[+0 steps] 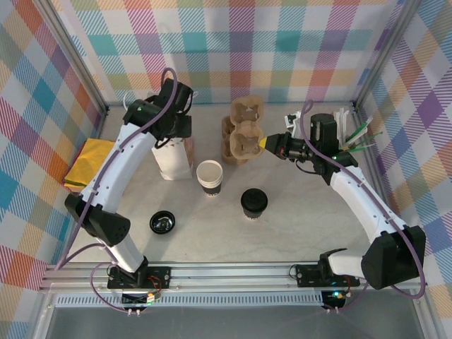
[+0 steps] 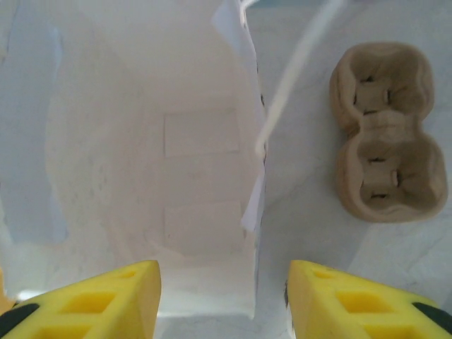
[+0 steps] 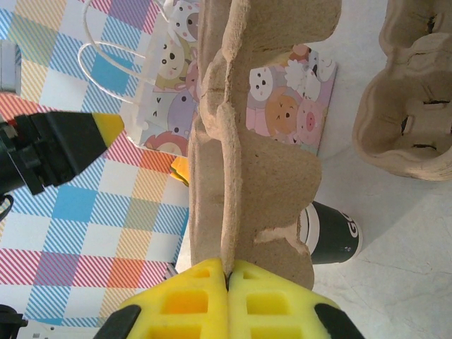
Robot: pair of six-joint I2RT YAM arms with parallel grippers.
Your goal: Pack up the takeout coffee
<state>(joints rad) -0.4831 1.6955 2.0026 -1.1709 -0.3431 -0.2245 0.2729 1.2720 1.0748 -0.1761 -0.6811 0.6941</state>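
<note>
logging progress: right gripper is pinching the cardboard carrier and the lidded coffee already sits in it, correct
Not quite. The right gripper does pinch the cardboard carrier, but the lidded coffee is not in it: the top view shows it standing on the table, apart from the carrier.

**Left jaws apart, right jaws clamped**

The left arm (image 1: 120, 166) rises from its base, bends at an outward elbow and reaches toward the far side. Its wrist is turned so that the left gripper (image 2: 222, 296) points down at a slant, and its yellow fingers (image 2: 106, 300) stand well apart. The right arm (image 1: 357, 198) folds at an outward elbow and stretches inward with its wrist about level, so the right gripper (image 1: 263, 143) points to the left. Its pads are pressed together, pinching the thin edge of a cardboard carrier (image 3: 254, 176)
</note>
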